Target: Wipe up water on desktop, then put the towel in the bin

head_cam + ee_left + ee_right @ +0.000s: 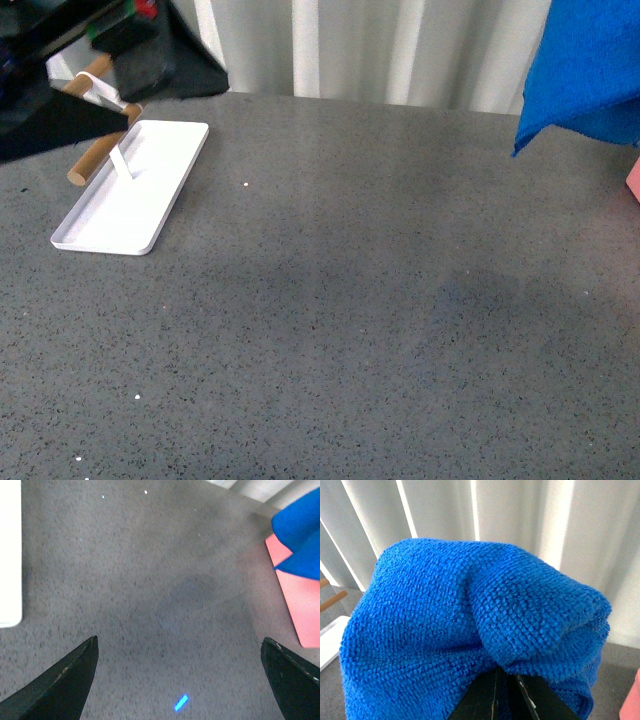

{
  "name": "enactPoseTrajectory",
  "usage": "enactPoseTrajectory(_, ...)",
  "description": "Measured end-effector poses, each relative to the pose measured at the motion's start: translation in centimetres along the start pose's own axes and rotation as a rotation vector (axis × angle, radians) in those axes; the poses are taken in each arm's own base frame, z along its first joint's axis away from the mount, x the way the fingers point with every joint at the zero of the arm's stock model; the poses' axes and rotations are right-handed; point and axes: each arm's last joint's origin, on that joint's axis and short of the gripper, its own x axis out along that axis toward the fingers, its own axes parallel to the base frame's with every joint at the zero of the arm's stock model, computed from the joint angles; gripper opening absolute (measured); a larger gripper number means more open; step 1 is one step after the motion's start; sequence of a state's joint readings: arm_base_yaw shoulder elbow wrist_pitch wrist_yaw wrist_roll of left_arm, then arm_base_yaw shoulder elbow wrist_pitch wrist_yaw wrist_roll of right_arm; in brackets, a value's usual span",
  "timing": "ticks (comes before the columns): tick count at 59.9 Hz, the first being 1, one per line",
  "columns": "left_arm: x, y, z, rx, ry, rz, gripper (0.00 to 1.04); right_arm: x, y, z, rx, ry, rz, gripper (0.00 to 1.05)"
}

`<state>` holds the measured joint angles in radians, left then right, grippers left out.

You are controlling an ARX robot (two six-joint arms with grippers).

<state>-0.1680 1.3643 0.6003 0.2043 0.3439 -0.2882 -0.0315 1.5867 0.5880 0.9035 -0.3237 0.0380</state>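
Note:
The bright blue towel (585,70) hangs in the air at the far right of the front view, lifted off the dark grey speckled desktop (360,300). In the right wrist view my right gripper (506,690) is shut on the towel (470,625), which bulges over the black fingers and hides most of them. My left gripper (180,680) is open and empty over bare desktop (150,580); its two black fingertips (65,680) stand far apart. The towel (300,535) also shows in the left wrist view above a pink thing (300,600). A faint darker patch (480,295) marks the desktop.
A white tray (130,190) lies at the back left with a small upright white piece and a wooden rod (100,150) beside it. My left arm (90,70) hangs over it. A pink edge (634,180) shows at the right. White curtains (400,45) close the back.

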Motion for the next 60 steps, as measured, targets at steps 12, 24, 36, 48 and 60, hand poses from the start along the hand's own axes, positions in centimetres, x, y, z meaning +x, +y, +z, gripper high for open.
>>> enactPoseTrajectory(12,-2.4,1.6,-3.2,0.169,-0.27,0.245,0.84,-0.1,-0.1,-0.4,-0.002,0.015,-0.003,0.03)
enactPoseTrajectory(24,-6.9,2.0,-4.4,0.296,-0.65,0.41,0.44,0.0,0.3,-0.6,-0.005,0.022,0.01,0.03)
enactPoseTrajectory(36,-7.6,3.2,-6.7,0.305,-0.605,0.406,0.12,0.0,0.7,-0.8,-0.007,0.031,0.018,0.03)
enactPoseTrajectory(48,-9.0,2.8,-7.3,0.314,-0.624,0.412,0.04,0.0,1.1,-0.9,-0.007,0.032,0.017,0.03)
enactPoseTrajectory(60,-10.0,2.3,-7.8,0.317,-0.634,0.41,0.04,-0.4,1.6,-1.2,-0.005,0.041,0.016,0.03)
